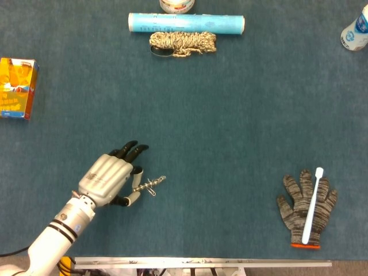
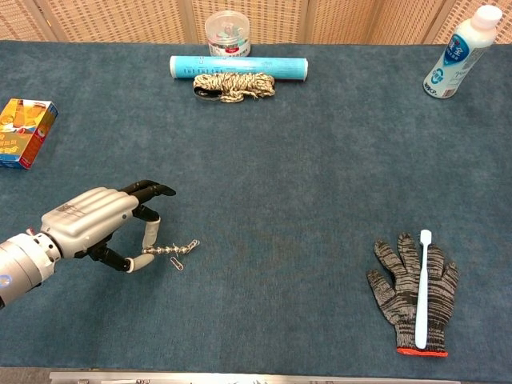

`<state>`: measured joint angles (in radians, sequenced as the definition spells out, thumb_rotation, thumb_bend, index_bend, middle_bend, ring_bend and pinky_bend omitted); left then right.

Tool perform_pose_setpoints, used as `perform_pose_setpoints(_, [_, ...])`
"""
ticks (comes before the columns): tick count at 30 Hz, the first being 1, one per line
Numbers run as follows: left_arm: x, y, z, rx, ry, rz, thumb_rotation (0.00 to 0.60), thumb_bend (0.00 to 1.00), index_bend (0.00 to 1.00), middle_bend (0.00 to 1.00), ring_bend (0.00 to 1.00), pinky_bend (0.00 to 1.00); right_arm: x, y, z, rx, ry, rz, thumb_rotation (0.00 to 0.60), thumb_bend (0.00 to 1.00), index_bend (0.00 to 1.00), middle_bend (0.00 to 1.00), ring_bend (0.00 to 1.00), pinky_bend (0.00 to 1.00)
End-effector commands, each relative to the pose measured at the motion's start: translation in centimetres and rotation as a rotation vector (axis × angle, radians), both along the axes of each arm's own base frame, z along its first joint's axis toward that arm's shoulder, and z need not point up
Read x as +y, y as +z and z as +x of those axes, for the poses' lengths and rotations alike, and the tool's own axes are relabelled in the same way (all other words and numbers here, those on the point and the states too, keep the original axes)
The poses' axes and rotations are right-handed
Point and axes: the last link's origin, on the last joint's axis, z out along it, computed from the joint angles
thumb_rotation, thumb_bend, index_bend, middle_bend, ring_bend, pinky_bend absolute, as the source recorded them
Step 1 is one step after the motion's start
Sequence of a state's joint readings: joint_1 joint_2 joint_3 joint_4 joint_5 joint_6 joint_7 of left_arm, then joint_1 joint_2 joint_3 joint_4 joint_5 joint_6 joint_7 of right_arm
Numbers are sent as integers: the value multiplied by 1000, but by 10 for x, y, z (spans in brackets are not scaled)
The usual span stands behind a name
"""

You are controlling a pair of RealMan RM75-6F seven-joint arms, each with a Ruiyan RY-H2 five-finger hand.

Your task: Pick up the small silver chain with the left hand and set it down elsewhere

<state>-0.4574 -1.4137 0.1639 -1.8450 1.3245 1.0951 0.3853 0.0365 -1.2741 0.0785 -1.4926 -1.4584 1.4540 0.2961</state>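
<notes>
Currently the left hand [image 2: 96, 226] sits low over the near-left part of the blue worktop [image 2: 304, 160], fingers curled, with the small silver chain [image 2: 170, 250] pinched between thumb and a fingertip at its left end. The chain runs out to the right of the hand, roughly level, and in the chest view a small loop at its end lies on or just above the cloth; can't tell which. Head view agrees: chain [image 1: 149, 184] pokes out right of the hand [image 1: 109, 178], dark fingertips pointing away from the robot. Right hand isn't visible in either camera. Elsewhere: an orange carton [image 2: 24, 132] at the far-left edge, well apart from the hand. Along the far edge, a light blue roll [image 2: 238, 67] lies flat with a coil of rope [image 2: 233, 86] touching its near side, and a clear round tub [image 2: 227, 32] just behind the roll. A white bottle with a blue label [image 2: 457, 52] stands upright in the far-right corner. Near right, a grey knit glove [image 2: 412, 294] lies palm-flat with a white toothbrush [image 2: 422, 285] resting lengthwise on top of it, brush head away from the robot. Chain and glove are well apart, on opposite sides of the worktop.
</notes>
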Motion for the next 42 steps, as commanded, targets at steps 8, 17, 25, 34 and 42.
perform_pose_setpoints(8, [-10,11,-10,-9,27,18,600,335,675,105,19,239,-2,-1,2,3,3,7,600,0,244,285,203,322])
perform_pose_setpoints(17, [-13,12,-12,-12,29,16,600,335,677,105,19,239,-3,-3,3,0,5,11,600,0,244,286,203,322])
perform_pose_setpoints(25, [-14,9,-15,-7,42,1,600,336,678,105,19,239,-2,-3,2,1,2,10,600,0,244,286,203,322])
perform_pose_setpoints(34, [-15,8,-15,-13,45,0,600,336,678,105,19,239,-3,-3,3,1,3,12,600,0,244,285,203,322])
perform_pose_setpoints(42, [-3,23,-8,-48,33,57,600,336,677,105,19,239,-4,-3,4,1,9,11,600,0,244,285,203,322])
